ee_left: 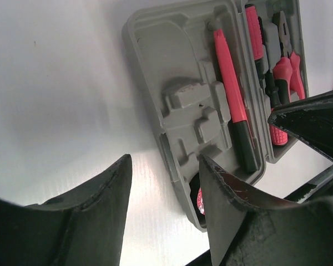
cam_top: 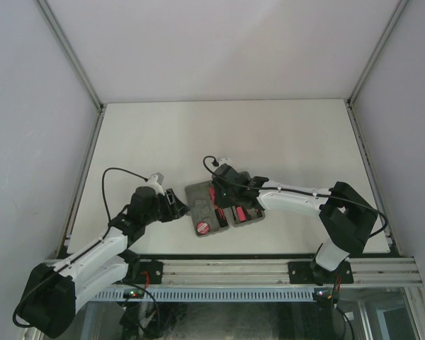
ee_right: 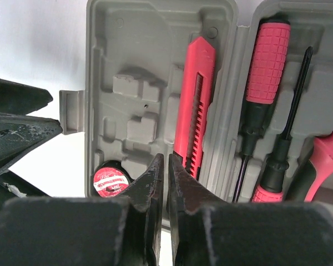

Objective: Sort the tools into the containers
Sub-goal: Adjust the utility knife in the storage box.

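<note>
Right gripper (ee_right: 166, 162) pinched closed low over open grey case (ee_right: 127, 50), left gripper (ee_left: 164, 163) reaching beside its left edge, jaws apart

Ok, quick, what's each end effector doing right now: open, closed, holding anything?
Left end effector: open, holding nothing.
Right end effector: closed, nothing visibly held.

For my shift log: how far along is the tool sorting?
Nearly done, apparently. Knife, screwdrivers, pliers and a red-labelled roll sit in the case. In hand: nothing; right gripper shut by the knife, left gripper open at the case's edge. Left: blocky recesses empty, case open.
</note>
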`<state>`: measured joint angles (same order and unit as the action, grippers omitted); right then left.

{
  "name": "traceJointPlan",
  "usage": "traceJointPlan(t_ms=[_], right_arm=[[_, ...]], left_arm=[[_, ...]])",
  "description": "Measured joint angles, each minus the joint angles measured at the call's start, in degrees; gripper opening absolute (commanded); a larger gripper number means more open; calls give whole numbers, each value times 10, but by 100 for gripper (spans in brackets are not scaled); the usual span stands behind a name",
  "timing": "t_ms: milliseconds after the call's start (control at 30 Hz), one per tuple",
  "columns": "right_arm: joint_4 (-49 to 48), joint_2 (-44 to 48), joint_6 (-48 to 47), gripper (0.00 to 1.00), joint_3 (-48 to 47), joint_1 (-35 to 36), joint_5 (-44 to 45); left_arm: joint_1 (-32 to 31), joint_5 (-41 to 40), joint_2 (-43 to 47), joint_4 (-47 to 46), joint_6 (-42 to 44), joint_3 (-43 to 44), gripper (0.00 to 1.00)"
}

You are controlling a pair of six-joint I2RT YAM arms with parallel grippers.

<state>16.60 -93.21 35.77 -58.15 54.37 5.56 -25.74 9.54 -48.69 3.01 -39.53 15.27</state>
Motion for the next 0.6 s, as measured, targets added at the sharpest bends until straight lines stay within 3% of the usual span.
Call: traceJointPlan(t_ms=[600], right_arm=[[12, -1, 0, 4, 0, 5, -1]], left_arm=[[0, 32, -53, -94, -36, -42, 30]])
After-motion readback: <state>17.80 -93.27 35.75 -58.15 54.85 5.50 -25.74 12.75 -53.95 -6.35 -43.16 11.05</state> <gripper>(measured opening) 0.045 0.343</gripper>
